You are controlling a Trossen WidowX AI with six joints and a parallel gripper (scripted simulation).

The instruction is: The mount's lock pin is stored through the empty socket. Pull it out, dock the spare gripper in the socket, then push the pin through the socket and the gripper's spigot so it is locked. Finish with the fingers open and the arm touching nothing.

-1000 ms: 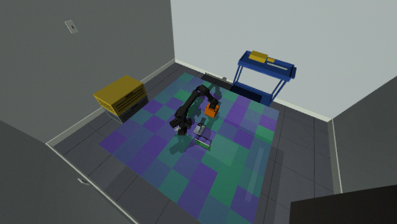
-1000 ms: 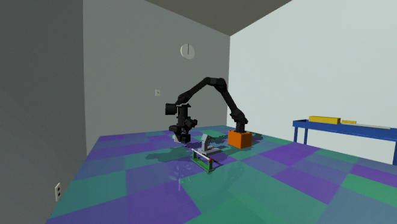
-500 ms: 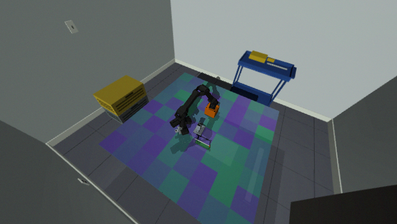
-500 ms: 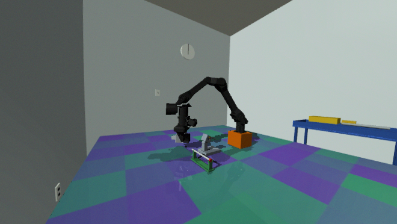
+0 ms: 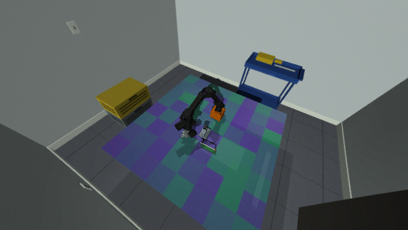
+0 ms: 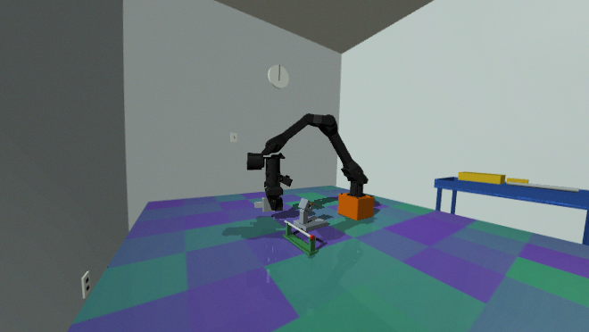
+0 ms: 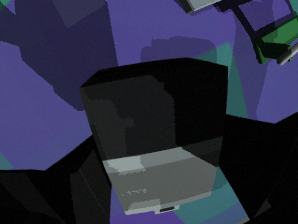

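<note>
My gripper [image 5: 191,133] [image 6: 275,205] is shut on the spare gripper [image 5: 184,135] [image 6: 266,205] [image 7: 165,185] and holds it above the mat, left of the mount. In the wrist view, the spare gripper is a black block with a grey band at its lower end; its pale part sticks out to the left in the top and exterior views. The grey mount [image 5: 204,133] [image 6: 303,216] stands on the mat with its socket tilted. Whether its socket is empty is too small to tell. The white lock pin [image 5: 207,146] [image 6: 300,229] with a red end lies across the green rack [image 5: 208,149] [image 6: 300,243] [image 7: 280,36].
The arm's orange base [image 5: 217,114] [image 6: 355,206] stands behind the mount. The green rack is close in front of the mount. A yellow cabinet [image 5: 123,93] and a blue cart [image 5: 272,69] [image 6: 535,193] stand beyond the checkered mat [image 5: 179,188] [image 6: 236,286].
</note>
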